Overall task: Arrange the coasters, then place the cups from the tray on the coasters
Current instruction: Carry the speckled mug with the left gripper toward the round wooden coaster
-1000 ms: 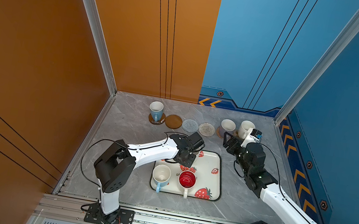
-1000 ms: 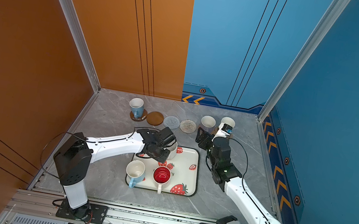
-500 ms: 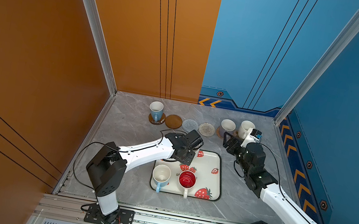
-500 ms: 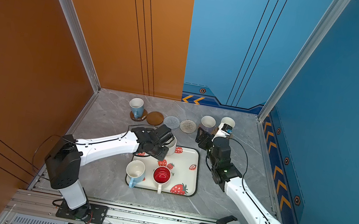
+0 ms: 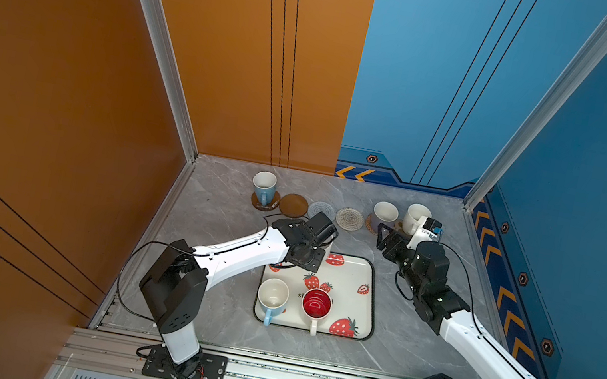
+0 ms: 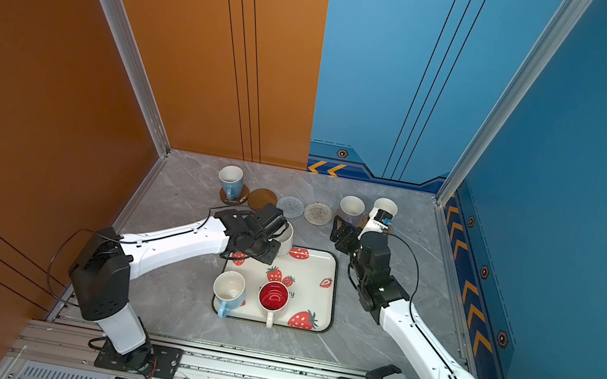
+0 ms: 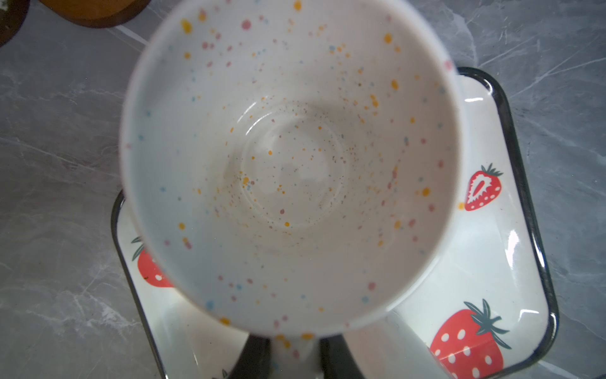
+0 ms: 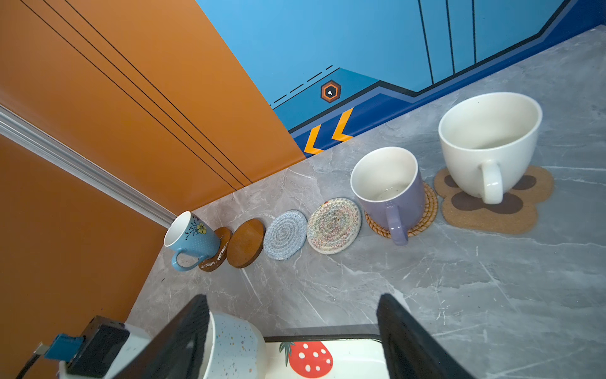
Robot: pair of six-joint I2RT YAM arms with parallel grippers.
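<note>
While the speckled white cup (image 7: 288,164) hangs upright by its handle in the left tool (image 7: 293,356), whose fingers are clamped on that handle, it sits over the middle of the tray's far edge, overlapping the dark rim and, I judge, lifted clear of it; three coasters lie bare in the row along the far edge of the desk (image 5: 214,204): a brown disc (image 5: 293,205), a grey woven round (image 5: 322,211) and a cream woven round (image 5: 350,218); from the cup they lie straight ahead toward the back wall, the grey one nearest its line, so the coming move is probably a short carry away from the robot; the left arm is the nearer; a light blue cup (image 5: 271,296) and a red-lined cup (image 5: 316,304) stand on the tray's near side; the right tool (image 8: 292,297) hovers with fingers well apart, near the lavender cup (image 8: 390,193) on its tan coaster (image 8: 429,210).
</note>
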